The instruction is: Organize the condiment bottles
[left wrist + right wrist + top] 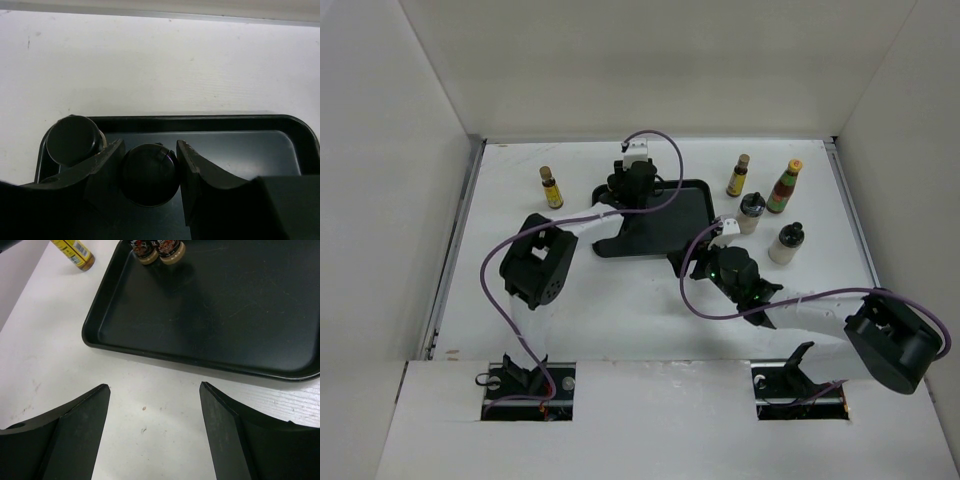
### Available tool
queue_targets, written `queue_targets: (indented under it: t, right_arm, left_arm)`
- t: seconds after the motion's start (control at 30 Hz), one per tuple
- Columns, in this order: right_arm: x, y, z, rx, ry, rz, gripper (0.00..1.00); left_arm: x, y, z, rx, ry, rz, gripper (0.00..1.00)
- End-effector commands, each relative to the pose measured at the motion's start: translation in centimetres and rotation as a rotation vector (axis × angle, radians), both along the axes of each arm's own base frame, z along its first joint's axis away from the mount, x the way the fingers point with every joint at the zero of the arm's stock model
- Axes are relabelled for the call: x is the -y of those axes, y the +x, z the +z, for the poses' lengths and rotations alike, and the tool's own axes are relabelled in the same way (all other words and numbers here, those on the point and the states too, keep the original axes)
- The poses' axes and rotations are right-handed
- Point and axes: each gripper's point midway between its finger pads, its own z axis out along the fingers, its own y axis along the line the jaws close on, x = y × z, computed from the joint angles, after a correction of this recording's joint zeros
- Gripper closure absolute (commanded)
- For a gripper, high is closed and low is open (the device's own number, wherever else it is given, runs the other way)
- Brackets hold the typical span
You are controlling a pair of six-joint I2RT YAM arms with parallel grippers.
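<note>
The left jaws are sitting narrow around the black cap of one bottle [149, 172] standing in the tray [240, 150]. One pad is lying against the cap and the other is at it or a hair off, so I cannot tell whether they are pressing or slack. A corner bottle [72, 140] is standing just beside it, in the tray's far left corner. The right jaws are hanging wide and empty over the desk [150, 410], just off the tray's near rim.

Five more are waiting on the desk. A left brown bottle [551, 187] is standing alone, left of the tray. To the right are a right brown bottle [738, 176], the red bottle [784, 187] and two whitish bottles [751, 213] [787, 243].

All are looking small, light and rigid, with smooth sides that could be slipping in a loose grip. The slim ones are looking tall for their footing and likely to tip if nudged. Taking hold from above at the cap or neck is seeming safest, and the squat whitish ones could also be taken around the body.

The right-hand group is standing close together, so coming in sideways is risking a knock. The tray's raised rim is calling for a lift over it. Most of the tray floor is lying bare.
</note>
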Motion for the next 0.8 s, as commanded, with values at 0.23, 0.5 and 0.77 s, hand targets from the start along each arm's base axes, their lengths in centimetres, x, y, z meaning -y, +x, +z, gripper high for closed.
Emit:
queue_targets:
  t: [0.23,0.5,0.77]
  right_arm:
    - [-1.1,0.5,2.0,0.045,0.064,0.018,0.21]
    - [-1.1,0.4,2.0,0.046,0.066,0.019,0.21]
    - [-1.1,0.4,2.0,0.045,0.065,0.019,0.20]
  left_arm:
    - [0.6,3.2,2.3,0.085,-0.045,-0.007,0.69]
    - [-0.1,4.1,1.1,0.083,0.001,0.020,0.65]
    - [0.5,3.2,3.3,0.123,-0.021,-0.002,0.28]
